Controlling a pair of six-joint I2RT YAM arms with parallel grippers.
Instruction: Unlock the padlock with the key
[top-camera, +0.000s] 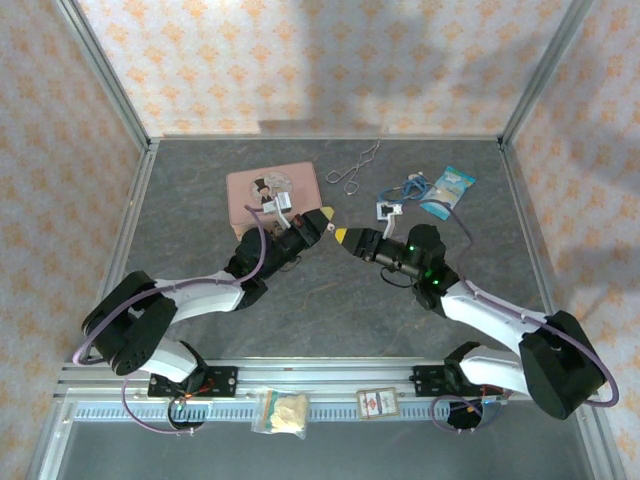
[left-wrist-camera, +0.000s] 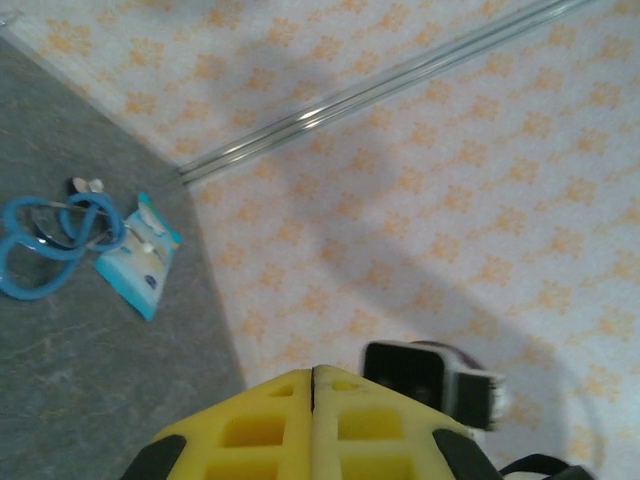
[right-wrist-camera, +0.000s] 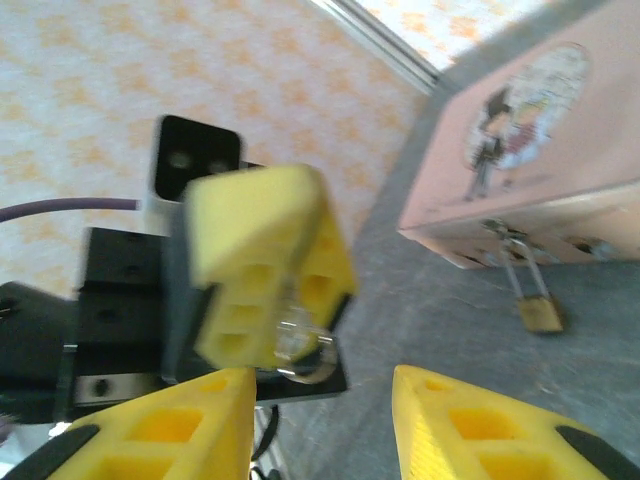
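Note:
The pink tin (top-camera: 272, 190) lies at the back left of the table. In the right wrist view the small brass padlock (right-wrist-camera: 541, 313) hangs by its thin shackle from the front edge of the tin (right-wrist-camera: 530, 150). My left gripper (top-camera: 328, 216) is shut, its yellow fingers (left-wrist-camera: 313, 372) pressed together. A blurred silvery key with its ring (right-wrist-camera: 300, 342) sticks out below those fingers. My right gripper (top-camera: 341, 237) faces it tip to tip, a short gap away. It stands open (right-wrist-camera: 320, 372) with nothing between its fingers. The padlock is to the left of both.
A pair of thin metal tongs (top-camera: 352, 172) lies behind the grippers. A blue cable coil (top-camera: 408, 186), a small white part (top-camera: 388, 209) and a blue-white packet (top-camera: 447, 190) lie at the back right. Two small packets (top-camera: 281, 411) rest on the front rail. Patterned walls enclose the table.

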